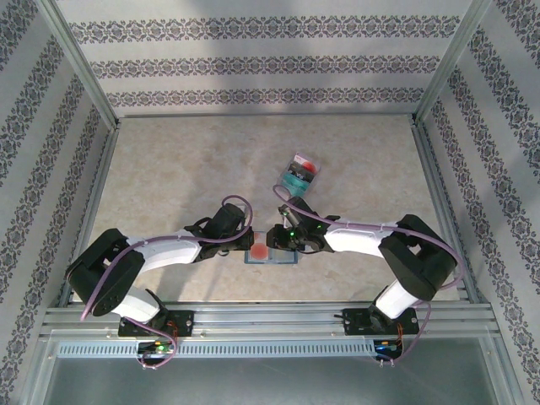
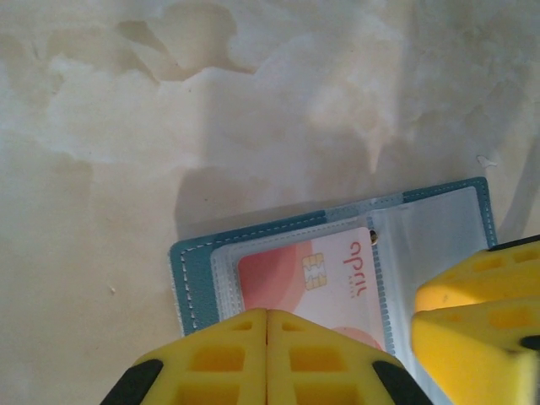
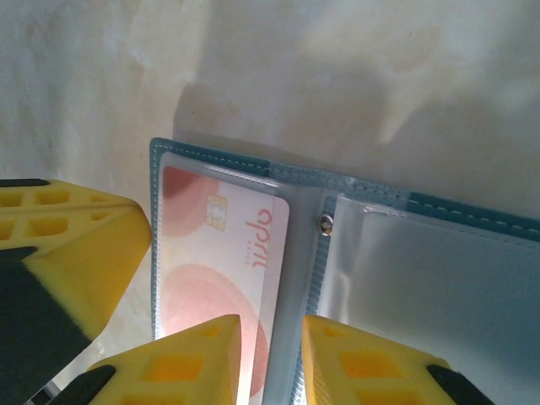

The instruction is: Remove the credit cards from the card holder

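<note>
The card holder (image 1: 272, 260) lies open on the table between both arms, blue-grey with clear sleeves (image 2: 190, 270) (image 3: 472, 215). A pinkish credit card (image 2: 283, 283) (image 3: 211, 278) sits inside its left sleeve. My left gripper (image 1: 253, 244) (image 2: 267, 319) is shut, its yellow tips pressed together over the card's near part; what lies under them is hidden. My right gripper (image 1: 283, 242) (image 3: 270, 337) stands slightly open, its fingers straddling the card's edge and the sleeve's ribbed seam beside the centre fold. More credit cards (image 1: 299, 172), teal, red and white, lie in a pile further back.
Metal frame rails run along the table's left, right and near edges (image 1: 270, 316). Patterned walls close off the back and sides. The two grippers are very close together over the wallet; the right one's fingers (image 2: 477, 312) show in the left wrist view.
</note>
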`<state>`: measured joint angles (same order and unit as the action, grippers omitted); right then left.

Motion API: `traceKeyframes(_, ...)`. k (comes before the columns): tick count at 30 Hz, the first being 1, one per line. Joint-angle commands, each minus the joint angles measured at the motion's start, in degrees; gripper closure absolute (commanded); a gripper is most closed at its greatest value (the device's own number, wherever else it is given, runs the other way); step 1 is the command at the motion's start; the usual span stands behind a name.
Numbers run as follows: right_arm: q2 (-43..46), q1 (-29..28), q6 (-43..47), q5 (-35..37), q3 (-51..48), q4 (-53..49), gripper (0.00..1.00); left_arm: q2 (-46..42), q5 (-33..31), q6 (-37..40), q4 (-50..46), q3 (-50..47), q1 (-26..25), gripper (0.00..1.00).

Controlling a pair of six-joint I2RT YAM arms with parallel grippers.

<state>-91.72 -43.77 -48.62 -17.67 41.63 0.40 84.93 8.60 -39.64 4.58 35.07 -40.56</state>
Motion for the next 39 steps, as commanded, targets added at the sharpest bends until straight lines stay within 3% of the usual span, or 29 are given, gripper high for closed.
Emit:
traceKeyframes(1, -1.43, -0.44, -0.93, -1.2, 1.79, 1.65, 0.74, 1.12, 0.95, -1.31, 2.25, -0.8, -0.93, 0.95)
traceKeyframes(22, -4.52, -0.51, -2.63, -3.07, 1.44, 5.78, 0.75, 2.7, 1.68, -2.33, 2.9, -1.79, -0.93, 0.96)
traceKeyframes(26, -4.37, -0.1, -4.01, -5.35, 0.36, 9.79, 0.8, 3.12, 1.73, -2.32, 3.03, -1.76, -0.93, 0.96)
traceKeyframes(39, -2.67, 2.27, -8.68, -11.17, -4.79, 22.93, 0.84, 3.06, 1.53, -2.2, 2.53, -1.6, -0.94, 0.97)
